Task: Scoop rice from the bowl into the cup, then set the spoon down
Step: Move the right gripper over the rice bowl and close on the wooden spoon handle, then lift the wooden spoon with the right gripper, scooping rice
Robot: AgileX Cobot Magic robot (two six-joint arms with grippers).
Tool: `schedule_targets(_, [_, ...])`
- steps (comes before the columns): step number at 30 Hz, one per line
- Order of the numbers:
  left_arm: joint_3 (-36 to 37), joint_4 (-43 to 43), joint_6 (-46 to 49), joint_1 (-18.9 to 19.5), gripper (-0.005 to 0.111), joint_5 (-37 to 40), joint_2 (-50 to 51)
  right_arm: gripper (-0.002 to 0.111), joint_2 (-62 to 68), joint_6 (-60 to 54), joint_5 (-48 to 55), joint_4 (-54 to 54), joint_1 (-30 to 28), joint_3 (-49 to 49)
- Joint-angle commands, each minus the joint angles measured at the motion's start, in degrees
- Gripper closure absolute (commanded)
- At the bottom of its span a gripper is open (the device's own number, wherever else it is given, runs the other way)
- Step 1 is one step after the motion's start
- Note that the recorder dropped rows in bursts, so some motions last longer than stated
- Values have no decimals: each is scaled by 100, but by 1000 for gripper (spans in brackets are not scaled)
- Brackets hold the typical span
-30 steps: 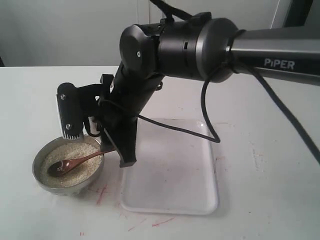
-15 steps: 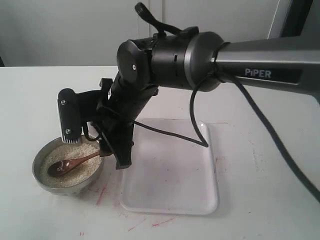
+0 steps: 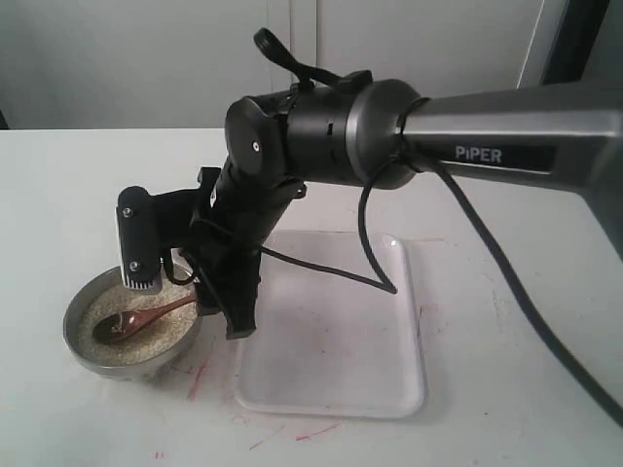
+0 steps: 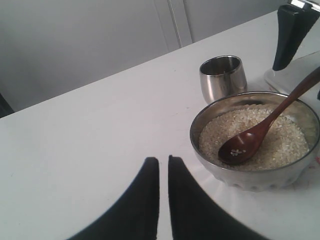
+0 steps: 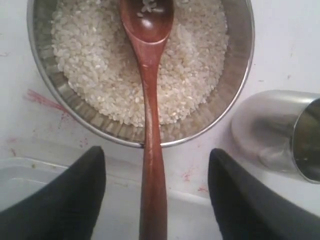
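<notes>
White tabletop [image 3: 78, 195] with a pale wall behind it and faint red scuffs on the surface close to the bowl. Rice [image 4: 280, 145]: off-white grains lying as a shallow bed inside the bowl [image 3: 76, 342], a little below its rim. Bowl is wide, dull steel and upright on the table. Spoon [image 3: 146, 316]: dark reddish wood, oval head face-up on the rice near the bowl's middle, a few grains in it. Its handle slopes up and out, leaning on the bowl's rim on the side that faces the tray. Cup [image 4: 222, 77]: small shiny steel tumbler, upright, just beside the bowl and not touching it; its inside is too dark to tell what it holds. Right gripper [image 5: 156, 151]: poised over the bowl's rim, jaws spread wide on either side of the spoon handle, a gap between each finger and the wood, nothing gripped. In the exterior view the wrist camera's housing hangs above the bowl and both fingers drop past the bowl's outer wall. Right arm [image 3: 331, 126]: black and grey, lettered PiPER, reaching in over the tray toward the bowl with a cable looped beneath it. Tray [image 3: 331, 370]: clear plastic, flat on the table just beside the bowl. Left gripper [image 4: 162, 160]: raised over bare table, set back from the bowl, fingers drawn in to a thin slit, holding nothing.
</notes>
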Motion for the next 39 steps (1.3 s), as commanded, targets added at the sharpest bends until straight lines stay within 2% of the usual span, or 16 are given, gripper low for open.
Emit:
schedule_targets(1, [-18,-39,-8,-16,92,-26,-5,51,88,47,-59,8,-4,-37])
schedule_targets(13, [-18,-39,-8,-16,92,-26,-5,53,268,98,-68,-250,-4,-37])
schedule_targets(27, [-18,-39,-8,-16,92,-26,-5,73,281,98,-68,-272,-4,-37])
schedule_targets(39, [-18,-39,-8,-16,92,-26,-5,73,302,269,-68,-482,-4,-37])
